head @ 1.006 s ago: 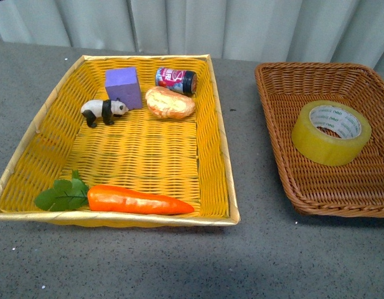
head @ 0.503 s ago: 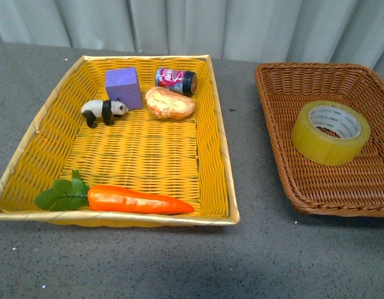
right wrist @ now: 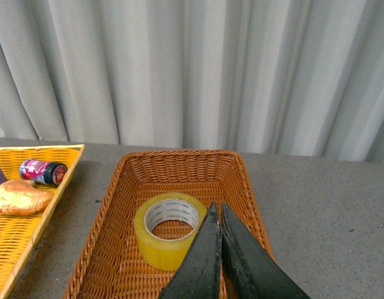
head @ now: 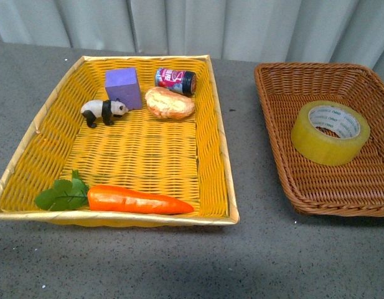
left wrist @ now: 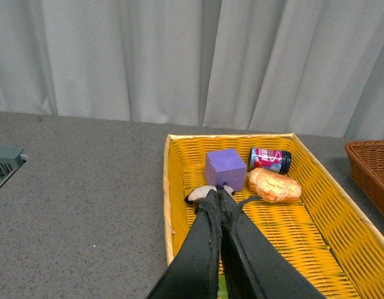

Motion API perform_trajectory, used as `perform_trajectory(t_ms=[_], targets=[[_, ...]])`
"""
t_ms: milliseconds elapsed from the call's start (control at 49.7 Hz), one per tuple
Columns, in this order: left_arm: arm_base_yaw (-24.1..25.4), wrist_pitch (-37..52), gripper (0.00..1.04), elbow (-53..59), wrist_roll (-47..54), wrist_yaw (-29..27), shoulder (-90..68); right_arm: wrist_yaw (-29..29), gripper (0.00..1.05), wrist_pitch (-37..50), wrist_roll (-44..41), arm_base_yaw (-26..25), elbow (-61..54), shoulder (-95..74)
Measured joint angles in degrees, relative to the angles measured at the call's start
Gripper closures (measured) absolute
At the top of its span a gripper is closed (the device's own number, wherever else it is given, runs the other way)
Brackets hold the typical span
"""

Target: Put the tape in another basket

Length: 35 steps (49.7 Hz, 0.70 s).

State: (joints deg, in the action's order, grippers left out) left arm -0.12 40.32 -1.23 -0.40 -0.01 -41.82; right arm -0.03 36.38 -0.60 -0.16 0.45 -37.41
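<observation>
The tape (head: 330, 132) lies flat, core upward, in the brown wicker basket (head: 276, 118) near the right edge of the grey surface (head: 179, 261). It sits toward the far middle of that basket's floor, clear of the walls, with nothing else in there. The yellow basket (head: 218, 143) stands just beside it on the left side of the surface, the two rims close but not touching.

In the yellow basket I can see a purple block (head: 123, 87), a small can (head: 176, 80) lying on its side and a bread roll (head: 170, 103) gathered toward the far end, a toy panda (head: 103, 111) beside the block, and a carrot (head: 139, 200) with its leaves along the near rim.

Neither arm shows from the front. In the left wrist view the left hand (left wrist: 219, 194) is held back short of the yellow basket with its fingers pressed together and nothing between them. In the right wrist view the right hand (right wrist: 216, 208) is likewise closed and empty, held back short of the brown basket with its tips seen just beside the right edge of the roll; it does not touch.

To my eye the move looks done if the brown basket was the goal. If the tape is meant to go to the yellow one, everything remains: opening, gripping, carrying across.
</observation>
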Motion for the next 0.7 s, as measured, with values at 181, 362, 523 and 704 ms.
perform_trajectory(t_ms=[181, 362, 523, 704], targets=[[0.0, -7.8, 1.01, 0.0, 0.0, 0.0, 8.8, 0.0, 1.04, -7.3, 0.0, 0.0, -0.2, 8.0], [0.0, -12.9, 1.01, 0.1, 0.0, 0.0, 14.3, 0.0, 1.04, -11.9, 0.0, 0.0, -0.2, 12.9], [0.0, -18.7, 1.01, 0.1, 0.0, 0.0, 20.3, 0.0, 1.04, -17.2, 0.0, 0.0, -0.2, 18.4], [0.0, -23.6, 1.01, 0.1, 0.0, 0.0, 25.3, 0.0, 1.04, -21.6, 0.0, 0.0, -0.2, 22.8]])
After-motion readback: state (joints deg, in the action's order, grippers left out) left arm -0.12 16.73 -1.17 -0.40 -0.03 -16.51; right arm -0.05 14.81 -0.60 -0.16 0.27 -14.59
